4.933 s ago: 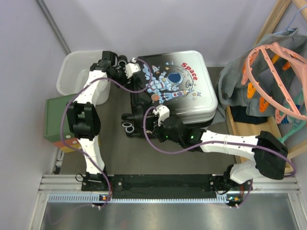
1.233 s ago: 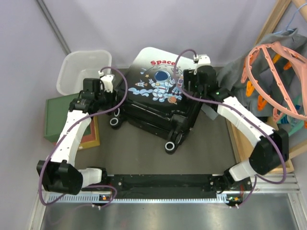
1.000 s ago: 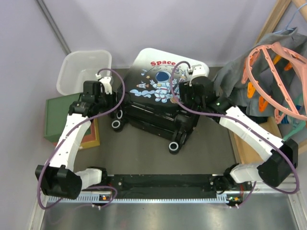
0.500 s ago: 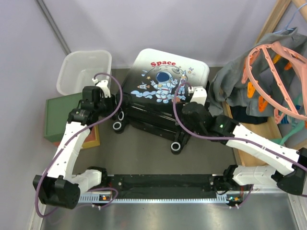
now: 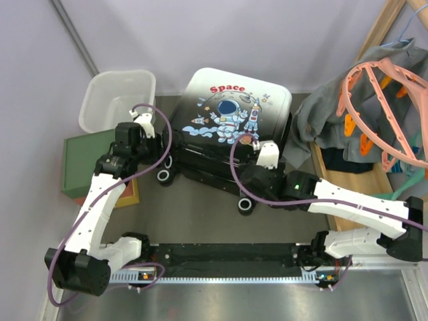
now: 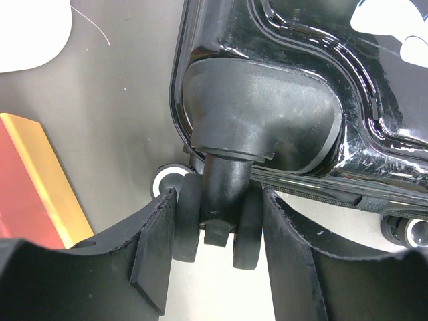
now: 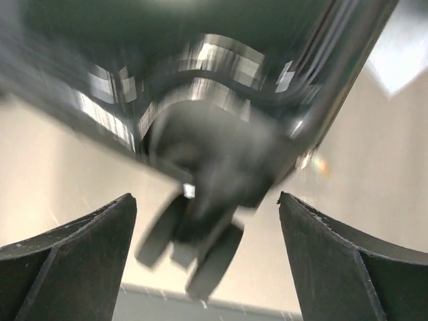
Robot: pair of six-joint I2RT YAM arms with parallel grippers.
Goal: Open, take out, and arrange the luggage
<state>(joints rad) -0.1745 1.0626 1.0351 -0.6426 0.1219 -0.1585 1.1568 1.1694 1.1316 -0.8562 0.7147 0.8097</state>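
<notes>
The luggage [image 5: 227, 124] lies flat at the table's middle, astronaut print and red "Space" facing up, black wheels sticking out at its left and near sides. My left gripper [image 5: 160, 150] is at its left corner. In the left wrist view the left gripper [image 6: 215, 200] is shut on a black double wheel [image 6: 214, 227], one pad against each side of it. My right gripper [image 5: 242, 187] hovers at the near edge by another wheel [image 5: 245, 204]. The blurred right wrist view shows the right gripper [image 7: 207, 197] open, with that wheel [image 7: 200, 247] loose between the wide-apart fingers.
A white plastic basket [image 5: 117, 100] stands at the back left. Below it lie a green-topped box [image 5: 80, 164] and a red and orange box [image 5: 127, 190]. Grey clothes [image 5: 334, 114] and pink hangers [image 5: 384, 114] hang on a wooden frame [image 5: 331, 190] at right.
My right arm has swung from the luggage's far right corner down to its near edge, at a wheel. The luggage has turned slightly. The left gripper has kept its hold on the wheel.
</notes>
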